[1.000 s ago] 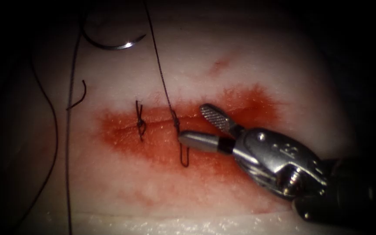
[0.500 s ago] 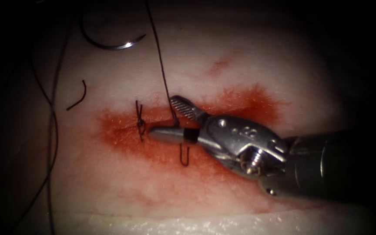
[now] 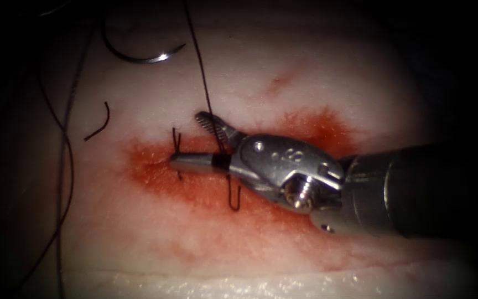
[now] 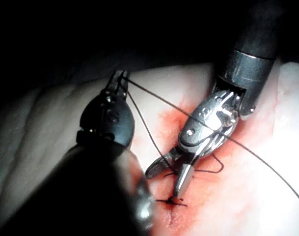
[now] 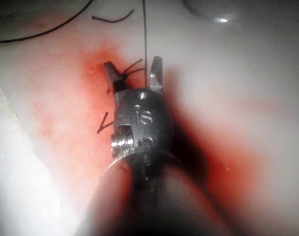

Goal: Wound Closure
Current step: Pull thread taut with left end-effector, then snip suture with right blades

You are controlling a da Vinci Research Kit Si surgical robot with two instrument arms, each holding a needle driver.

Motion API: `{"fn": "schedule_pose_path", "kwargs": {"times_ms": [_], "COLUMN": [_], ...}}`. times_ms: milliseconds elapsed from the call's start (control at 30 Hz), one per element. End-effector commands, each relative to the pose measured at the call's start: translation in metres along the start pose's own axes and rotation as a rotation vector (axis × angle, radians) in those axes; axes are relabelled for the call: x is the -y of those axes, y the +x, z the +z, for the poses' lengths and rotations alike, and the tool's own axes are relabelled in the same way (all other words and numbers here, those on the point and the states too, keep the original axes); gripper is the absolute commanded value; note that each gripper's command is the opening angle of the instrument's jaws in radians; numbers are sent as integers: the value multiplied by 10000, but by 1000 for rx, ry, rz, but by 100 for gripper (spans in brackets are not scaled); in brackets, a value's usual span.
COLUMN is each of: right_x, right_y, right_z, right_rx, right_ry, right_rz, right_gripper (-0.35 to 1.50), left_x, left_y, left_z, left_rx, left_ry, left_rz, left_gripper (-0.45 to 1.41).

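- Endoscope view: the right end effector [image 3: 192, 141] has moved leftward along the cut [image 3: 156, 161] over the last second. Its jaws are spread wide, with the taut thread [image 3: 201, 72] running down between them near their hinge.
- It holds nothing as yet, and its lower jaw lies over the earlier knot [image 3: 177, 145] at the cut's left part.
- The needle [image 3: 142, 55] lies free on the tissue [image 3: 305, 77] in the upper left of the frame, above the cut and not in the tissue. A cut end of thread [image 3: 99, 123] lies below it.
- Left wrist view: the left end effector [image 4: 119, 83] has its jaws closed on the thread, holding it tight (the strand leads straight from its tip towards the stitch).
- My reading: the new stitch [image 3: 233, 194] is tied, and the thread is being presented for trimming just above its knot.
- The next move seems to call for closing on that strand alone, clear of the older knot and the red fluid [image 3: 316, 124] beneath.
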Motion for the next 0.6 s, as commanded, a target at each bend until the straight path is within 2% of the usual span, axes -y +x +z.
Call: {"fn": "schedule_pose_path", "kwargs": {"times_ms": [33, 233, 367, 433, 467, 500, 533, 600], "right_x": [2, 4, 6, 5, 5, 5, 6, 7], "right_y": [-3, 0, 1, 1, 0, -1, -2, -2], "right_z": [10, 24, 29, 32, 33, 32, 33, 34], "right_rx": [-1, -8, -10, -10, -11, -11, -11, -8], "right_ry": [0, -7, 1, -1, 1, -10, -23, -31], "right_rz": [0, -2, -7, -7, -8, -9, -10, -9], "right_gripper": [116, 116, 108, 98, 59, -10, -35, -35], "left_x": [2, -8, -9, -10, -11, -12, -13, -16], "left_y": [-2, 5, 5, 5, 6, 6, 7, 9], "left_z": [7, 7, 7, 7, 8, 8, 8, 7], "left_rx": [-4, -10, -10, -11, -11, -13, -16, -22], "left_ry": [-2, -6, -7, -7, -7, -8, -11, -16], "left_rz": [2, 3, 4, 4, 4, 5, 5, 5], "left_gripper": [-45, -45, -45, -45, -45, -45, -45, -45]}}
